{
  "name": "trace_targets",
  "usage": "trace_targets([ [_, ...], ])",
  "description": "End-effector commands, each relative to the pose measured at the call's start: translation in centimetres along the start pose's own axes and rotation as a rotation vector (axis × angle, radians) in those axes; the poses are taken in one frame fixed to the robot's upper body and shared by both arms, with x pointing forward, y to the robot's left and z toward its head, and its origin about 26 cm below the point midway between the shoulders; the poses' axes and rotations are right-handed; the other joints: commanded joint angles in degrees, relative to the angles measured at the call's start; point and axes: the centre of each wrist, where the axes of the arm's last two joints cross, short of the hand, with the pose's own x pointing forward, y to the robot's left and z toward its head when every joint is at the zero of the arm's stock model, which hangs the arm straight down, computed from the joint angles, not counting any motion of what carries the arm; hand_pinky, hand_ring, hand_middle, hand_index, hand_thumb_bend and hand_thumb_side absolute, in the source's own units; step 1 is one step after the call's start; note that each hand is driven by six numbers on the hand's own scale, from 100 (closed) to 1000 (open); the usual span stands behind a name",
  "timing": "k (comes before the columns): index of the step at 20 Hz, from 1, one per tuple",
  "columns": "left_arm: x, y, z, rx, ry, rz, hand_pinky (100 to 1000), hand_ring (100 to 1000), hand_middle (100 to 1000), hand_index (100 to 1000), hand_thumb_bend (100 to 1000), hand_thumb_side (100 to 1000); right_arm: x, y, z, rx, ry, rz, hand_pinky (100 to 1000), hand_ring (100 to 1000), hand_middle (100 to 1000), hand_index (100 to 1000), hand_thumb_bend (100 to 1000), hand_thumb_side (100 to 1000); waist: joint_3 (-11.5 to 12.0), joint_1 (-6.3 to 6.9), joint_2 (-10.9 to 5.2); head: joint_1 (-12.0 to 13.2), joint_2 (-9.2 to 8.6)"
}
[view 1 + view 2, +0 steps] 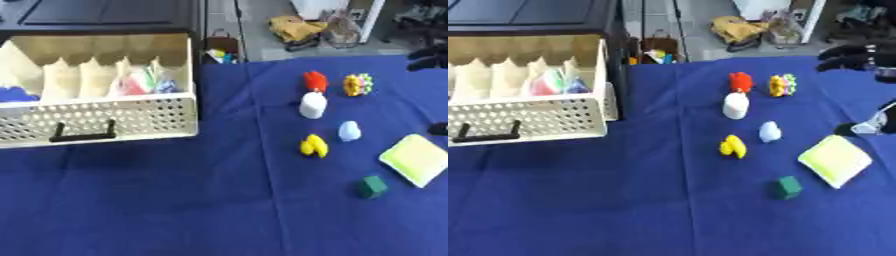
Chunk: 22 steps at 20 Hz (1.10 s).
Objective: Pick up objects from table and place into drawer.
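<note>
The cream perforated drawer stands pulled out at the left, with a black handle. Colourful things lie in its right compartment and a blue thing at its left. On the blue cloth lie a red toy, a multicoloured ring toy, a white cylinder, a pale blue piece, a yellow duck, a green cube and a yellow-green pad. My right hand hovers at the right edge, fingers spread and empty, above the pad and right of the ring toy.
The drawer belongs to a black cabinet at the back left. Beyond the table's far edge are bags and clutter on the floor. Bare blue cloth fills the front and middle.
</note>
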Motion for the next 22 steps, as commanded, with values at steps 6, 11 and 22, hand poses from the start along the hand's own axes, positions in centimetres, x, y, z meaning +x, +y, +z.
trace_targets([
  [6, 0.4, 0.3, -0.9, -0.008, -0.033, -0.011, 581, 779, 711, 887, 340, 1000, -0.6, 2.8, 0.2, 0.001, 0.042, -0.127, 899, 1000, 922, 1000, 886, 611, -1.03, 0.24, -0.67, -1.11, -0.61],
  [11, 0.4, 0.2, -0.9, -0.010, -0.031, -0.006, 581, 779, 711, 887, 340, 1000, 1.1, 5.4, 0.6, -0.015, 0.053, -0.243, 903, 1000, 920, 1000, 891, 610, -0.67, 0.43, -0.97, -1.94, -0.48],
  [22, 0.4, 0.2, -0.7, -0.008, -0.026, 0.002, 577, 779, 712, 887, 339, 1000, 3.9, 6.4, -0.3, -0.063, 0.116, -0.346, 937, 1000, 914, 979, 913, 626, -0.65, 1.07, -1.42, -2.14, -0.84],
])
